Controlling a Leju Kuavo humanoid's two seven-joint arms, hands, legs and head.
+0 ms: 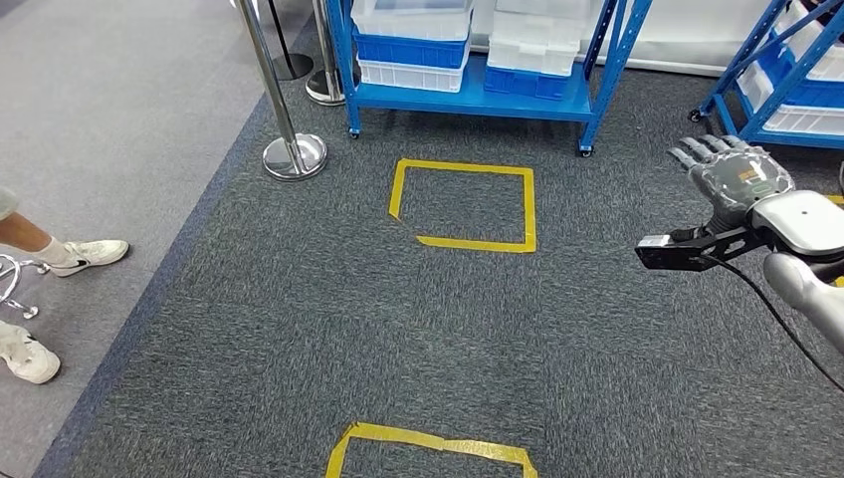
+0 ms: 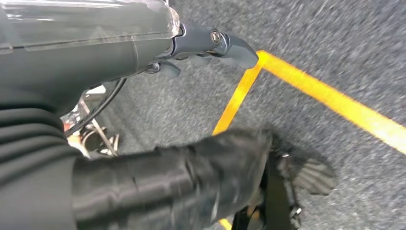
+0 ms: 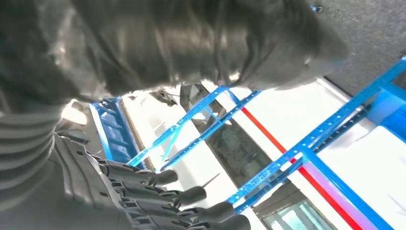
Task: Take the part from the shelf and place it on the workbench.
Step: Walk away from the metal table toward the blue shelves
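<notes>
On the right, the right robot hand (image 1: 732,169) hovers released, fingers spread, empty, near a far blue shelf (image 1: 478,97) holding bins (image 1: 413,48); the left robot hand (image 2: 210,45) also grips nothing.

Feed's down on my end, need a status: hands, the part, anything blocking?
Right hand raised, fingers apart, holding nothing. Left hand hangs over the carpet, state unclear. Part not picked out; bins on the shelf ahead. Stanchion stands left of the path.

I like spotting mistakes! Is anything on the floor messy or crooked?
Mostly tidy. One oddity: the yellow tape square on the carpet has a gap at its lower left corner, so its outline isn't closed. The bins on the blue shelf sit neatly stacked.
</notes>
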